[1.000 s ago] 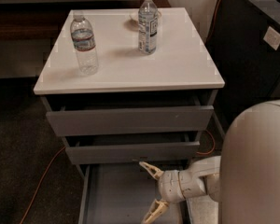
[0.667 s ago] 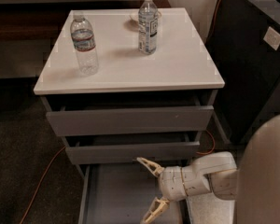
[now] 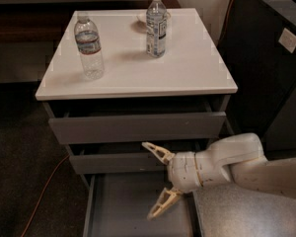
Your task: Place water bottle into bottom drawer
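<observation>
The water bottle stands upright on the left of the cabinet's white top; it is clear and ribbed with a white cap and a white-and-blue label with a red band. The bottom drawer is pulled out and shows a shallow grey tray. My gripper is open and empty, with its fingers spread wide. It hangs low in front of the cabinet, over the open bottom drawer and in front of the middle drawer. It is far below the bottle.
A taller slim bottle stands at the back of the top, by a small dish. The top drawer and middle drawer are slightly ajar. A dark cabinet stands to the right. An orange cable lies on the floor.
My arm has moved up. The open gripper stays over the bottom drawer. The bottles have not moved.
</observation>
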You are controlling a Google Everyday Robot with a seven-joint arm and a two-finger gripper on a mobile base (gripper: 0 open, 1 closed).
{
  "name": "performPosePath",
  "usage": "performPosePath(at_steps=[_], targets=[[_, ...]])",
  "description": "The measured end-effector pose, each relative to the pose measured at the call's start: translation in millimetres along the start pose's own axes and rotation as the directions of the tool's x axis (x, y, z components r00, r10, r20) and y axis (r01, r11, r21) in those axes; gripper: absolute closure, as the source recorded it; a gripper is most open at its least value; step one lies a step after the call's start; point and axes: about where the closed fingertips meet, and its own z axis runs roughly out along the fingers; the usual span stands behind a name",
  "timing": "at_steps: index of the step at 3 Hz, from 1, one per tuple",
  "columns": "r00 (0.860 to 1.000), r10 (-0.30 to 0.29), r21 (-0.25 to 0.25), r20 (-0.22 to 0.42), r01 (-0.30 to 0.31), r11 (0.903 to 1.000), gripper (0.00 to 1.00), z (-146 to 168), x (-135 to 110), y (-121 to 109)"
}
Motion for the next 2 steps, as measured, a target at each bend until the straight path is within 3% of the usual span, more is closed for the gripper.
performPosePath(at_steps=[2], targets=[[0.995,-0.078,0.039,-0.063,0.081,0.996,0.0,-24.6,-45.9,-48.5]])
